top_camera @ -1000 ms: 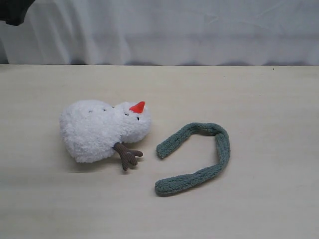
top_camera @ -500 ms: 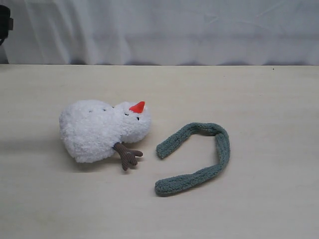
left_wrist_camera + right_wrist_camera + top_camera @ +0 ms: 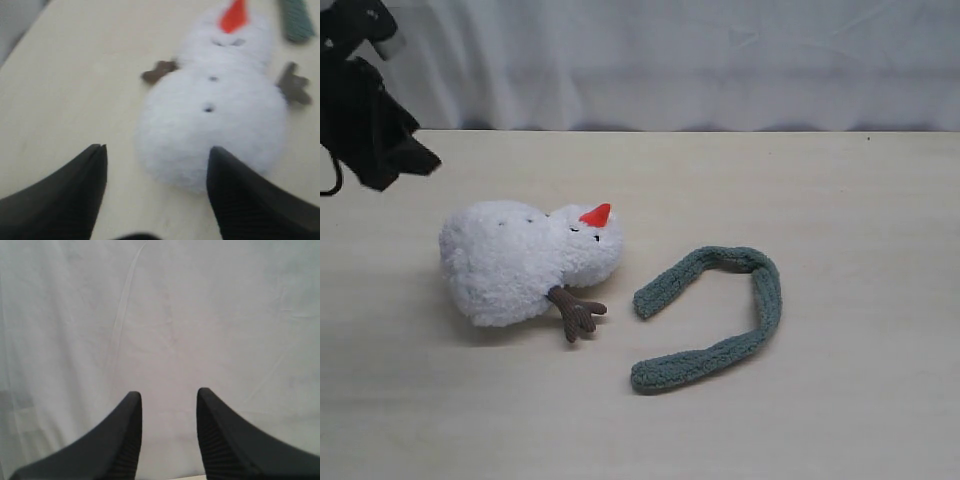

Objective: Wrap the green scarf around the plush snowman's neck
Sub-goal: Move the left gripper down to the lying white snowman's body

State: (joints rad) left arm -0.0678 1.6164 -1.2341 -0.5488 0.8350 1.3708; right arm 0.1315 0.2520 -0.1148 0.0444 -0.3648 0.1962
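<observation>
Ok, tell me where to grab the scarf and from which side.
Probably the end of the scarf nearest the snowman, from straight above, jaws across its narrow width. It lies flat on the table in an open hook, so that end sits clear.

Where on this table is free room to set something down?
Bare: the table right of the green scarf, the front strip, the back along the curtain. Crowded: the gap between plush snowman and scarf; the left gripper hovers back-left.
</observation>
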